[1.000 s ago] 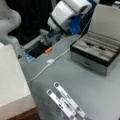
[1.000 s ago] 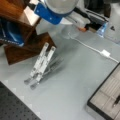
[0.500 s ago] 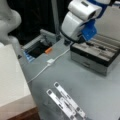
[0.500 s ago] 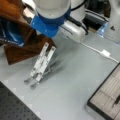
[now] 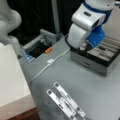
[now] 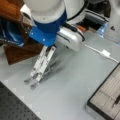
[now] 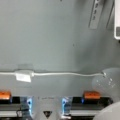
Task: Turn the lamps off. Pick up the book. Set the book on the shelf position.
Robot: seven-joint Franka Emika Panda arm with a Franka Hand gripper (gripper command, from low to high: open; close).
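Overhead, gripper (image 5: 86, 47) above grey case (image 5: 100, 60) edge; jaws' state unclear; book (image 5: 11, 80) at table's left edge.

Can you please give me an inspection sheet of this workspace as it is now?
Surface: grey table, mostly bare in the middle.
Job's things: book stands tilted in the shelf at a front view's left edge, partly behind the arm.
Clutter: white slotted strips; grey lidded case with light interior; orange part.
End effector: at the grey case in one front view, hidden behind the arm's body in the other; not seen in the wrist view.
Cables: white cable with inline block across the table.
Surroundings: dark background; black perforated board.
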